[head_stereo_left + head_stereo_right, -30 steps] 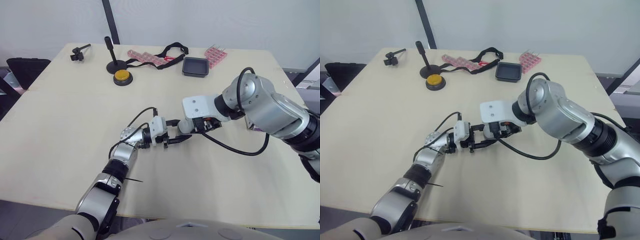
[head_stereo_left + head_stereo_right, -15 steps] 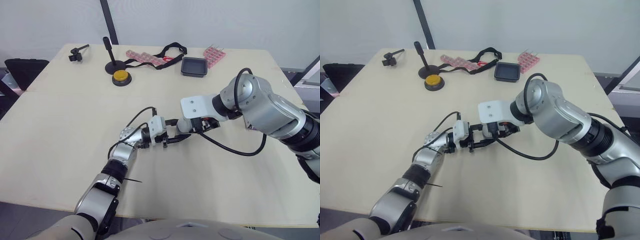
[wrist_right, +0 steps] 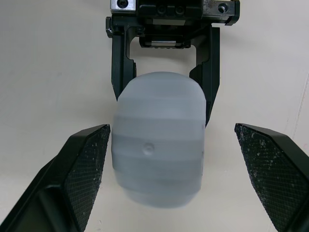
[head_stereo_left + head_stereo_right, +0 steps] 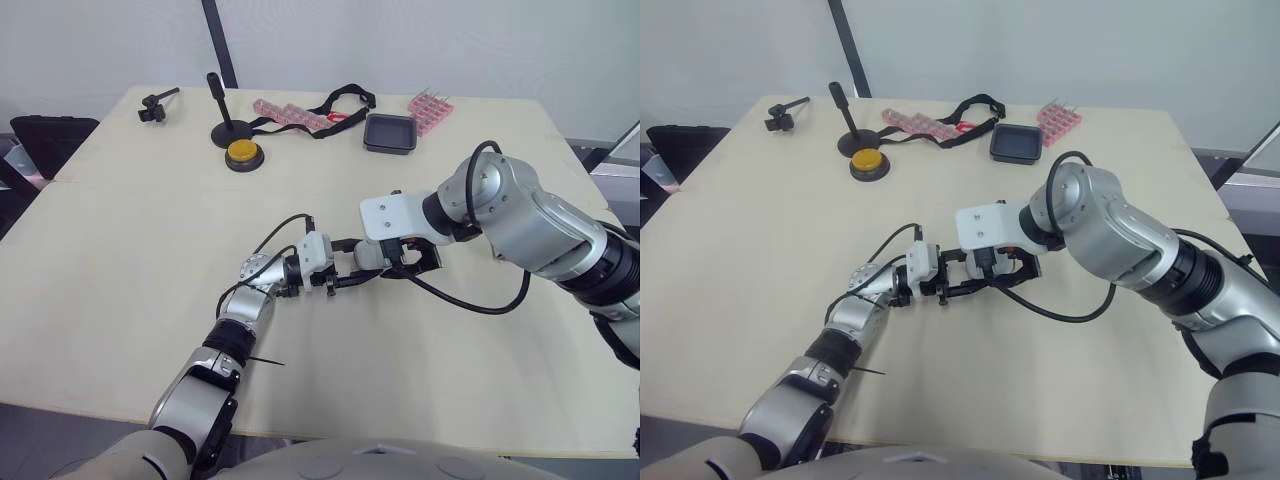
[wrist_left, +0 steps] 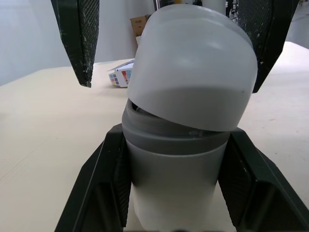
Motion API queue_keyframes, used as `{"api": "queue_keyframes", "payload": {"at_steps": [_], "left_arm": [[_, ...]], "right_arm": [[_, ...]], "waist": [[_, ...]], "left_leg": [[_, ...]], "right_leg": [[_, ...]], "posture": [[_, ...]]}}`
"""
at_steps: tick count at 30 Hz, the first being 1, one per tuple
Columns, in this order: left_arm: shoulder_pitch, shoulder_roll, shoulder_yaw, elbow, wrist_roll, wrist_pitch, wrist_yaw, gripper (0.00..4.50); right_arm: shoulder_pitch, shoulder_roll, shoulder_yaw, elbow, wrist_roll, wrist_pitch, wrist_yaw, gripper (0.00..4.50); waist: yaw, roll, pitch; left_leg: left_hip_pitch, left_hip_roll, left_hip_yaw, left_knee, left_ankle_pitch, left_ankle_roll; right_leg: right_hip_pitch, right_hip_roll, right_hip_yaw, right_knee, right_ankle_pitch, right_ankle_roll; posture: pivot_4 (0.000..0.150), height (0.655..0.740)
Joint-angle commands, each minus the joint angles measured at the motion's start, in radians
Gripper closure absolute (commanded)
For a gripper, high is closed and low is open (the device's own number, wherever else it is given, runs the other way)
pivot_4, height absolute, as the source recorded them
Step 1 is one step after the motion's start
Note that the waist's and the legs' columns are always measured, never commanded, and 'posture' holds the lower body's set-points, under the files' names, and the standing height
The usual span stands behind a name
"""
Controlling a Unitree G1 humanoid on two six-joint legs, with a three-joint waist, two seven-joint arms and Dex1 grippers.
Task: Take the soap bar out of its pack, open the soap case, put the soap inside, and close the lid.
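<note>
Soap case [image 5: 176,188] clamped in left gripper [image 5: 177,137], lid [image 5: 193,72] tilted ajar — right gripper [image 3: 171,129] spread wide, fingers [image 3: 79,179] either side of lid, not touching.

Table [image 4: 120,260]: pale beige top, 1 seam running in from its left edge.

Along the far edge, robot's left to right:
- small black clamp [image 4: 158,103]
- black stand [image 4: 225,125], round base, upright rod
- yellow button [image 4: 241,153], just in front of the stand's base
- strip of pink packs [image 4: 290,112]
- black strap [image 4: 340,103], looped, crossing the strip's right end
- square black tray [image 4: 390,132]
- 1 more pink pack [image 4: 431,108], just beside the tray

Printed carton [image 5: 121,76] lies flat on the right side, well apart from that row.
</note>
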Motion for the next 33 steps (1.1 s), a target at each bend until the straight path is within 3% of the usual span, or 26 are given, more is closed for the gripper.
{"api": "queue_keyframes", "payload": {"at_steps": [1,16,26,33], "left_arm": [[0.021,0.009,-0.023,-0.003,0.025,0.015,-0.010,2.58],[0.049,0.022,-0.027,-0.034,0.020,0.032,-0.023,2.58],[0.071,0.035,-0.024,-0.062,0.016,0.053,-0.025,2.58],[0.068,0.040,-0.025,-0.053,0.021,0.052,-0.029,2.58]], "right_arm": [[-0.004,-0.020,-0.046,-0.034,0.002,0.007,0.002,0.04],[0.104,-0.170,-0.144,-0.157,0.048,0.080,0.005,0.04],[0.182,-0.302,-0.333,-0.181,0.128,0.131,-0.011,0.04],[0.176,-0.271,-0.448,-0.213,0.245,0.150,-0.024,2.19]], "waist": [[0.000,0.000,0.000],[0.001,0.000,0.000],[-0.001,0.000,0.000],[-0.003,0.000,0.000]], "left_leg": [[0.000,0.000,0.000,0.000,0.000,0.000],[0.000,0.000,0.000,-0.001,0.000,0.000],[0.000,0.000,0.001,-0.002,0.000,0.000],[0.001,0.001,0.002,-0.002,0.000,0.000]], "right_leg": [[0.000,0.000,0.000,0.000,0.000,0.000],[0.000,0.000,0.000,-0.001,0.000,0.000],[0.000,0.000,0.001,-0.002,0.000,0.000],[0.000,0.000,0.002,-0.002,0.000,0.000]], "posture": [[0.150,0.7395],[0.150,0.7395],[0.150,0.7395],[0.150,0.7395]]}}
